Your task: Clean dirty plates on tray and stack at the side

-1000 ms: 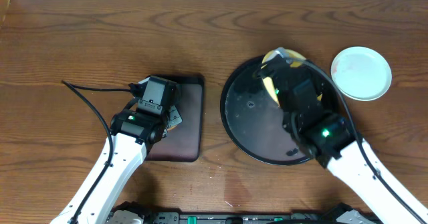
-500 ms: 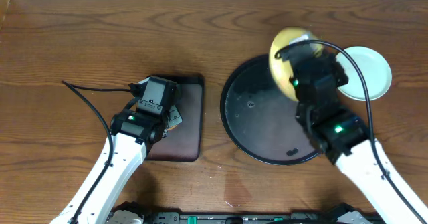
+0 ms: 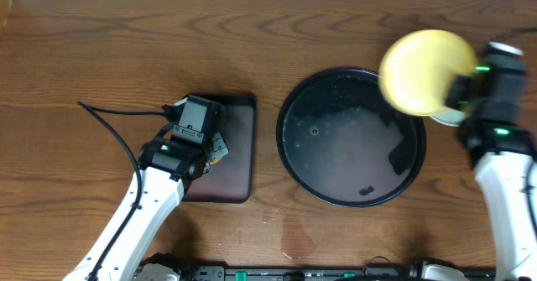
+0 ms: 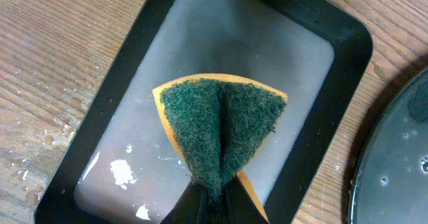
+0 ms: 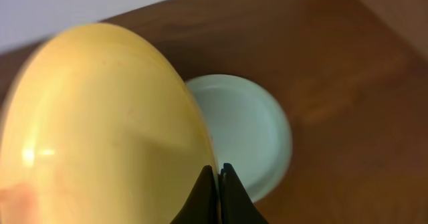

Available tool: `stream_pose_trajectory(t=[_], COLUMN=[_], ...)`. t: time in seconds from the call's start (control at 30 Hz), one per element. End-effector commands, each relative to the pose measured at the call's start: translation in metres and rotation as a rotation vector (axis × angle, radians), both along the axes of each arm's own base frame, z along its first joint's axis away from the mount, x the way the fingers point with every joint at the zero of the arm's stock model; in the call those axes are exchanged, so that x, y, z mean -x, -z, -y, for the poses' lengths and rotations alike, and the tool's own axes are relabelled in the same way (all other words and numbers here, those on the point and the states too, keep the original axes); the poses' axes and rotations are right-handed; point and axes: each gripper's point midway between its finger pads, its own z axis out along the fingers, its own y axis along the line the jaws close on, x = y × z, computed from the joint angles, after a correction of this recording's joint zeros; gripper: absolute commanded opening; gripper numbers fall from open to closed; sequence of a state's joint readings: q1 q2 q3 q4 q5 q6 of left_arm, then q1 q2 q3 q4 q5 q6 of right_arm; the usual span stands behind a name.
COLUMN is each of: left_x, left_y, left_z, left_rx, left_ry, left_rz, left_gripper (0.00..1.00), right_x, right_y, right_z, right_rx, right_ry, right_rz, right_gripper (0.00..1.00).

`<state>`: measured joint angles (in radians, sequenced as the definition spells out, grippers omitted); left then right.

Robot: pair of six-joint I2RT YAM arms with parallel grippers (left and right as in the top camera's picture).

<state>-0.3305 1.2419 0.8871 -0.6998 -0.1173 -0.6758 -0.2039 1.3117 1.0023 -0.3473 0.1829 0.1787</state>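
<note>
right jaws gripping yellow plate (image 3: 424, 70) moved off the tray (image 3: 336, 168), above mint plate (image 5: 247, 127); left jaws still pinch sponge (image 4: 221, 127).

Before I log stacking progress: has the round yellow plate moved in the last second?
Yes. The round yellow plate, held by the right gripper, moved rightward from the far rim of the large glossy black round tray toward the pale mint plate beside it.
</note>
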Motion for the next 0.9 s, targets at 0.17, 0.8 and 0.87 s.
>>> stream_pose_trajectory(t=[0.17,0.8,0.87], left_x=[0.001,-0.005,-0.01], left_y=[0.003,0.016,0.017], left_z=[-0.002,0.0,0.001], left_rx=[-0.008,-0.032,-0.042], left_ry=[0.003,0.032,0.059], left_rz=[-0.009,-0.035,-0.028], left_gripper=[0.07,0.07,0.07], right_x=[0.016,-0.038,-0.044], right_y=[0.06,0.108,0.099], right_z=[0.086,0.027,0.0], right_rx=[-0.339,-0.675,-0.747], right_ry=[0.32,-0.016,-0.126], right_rz=[-0.001,0.022,0.033], right_gripper=[0.01,0.92,0.89])
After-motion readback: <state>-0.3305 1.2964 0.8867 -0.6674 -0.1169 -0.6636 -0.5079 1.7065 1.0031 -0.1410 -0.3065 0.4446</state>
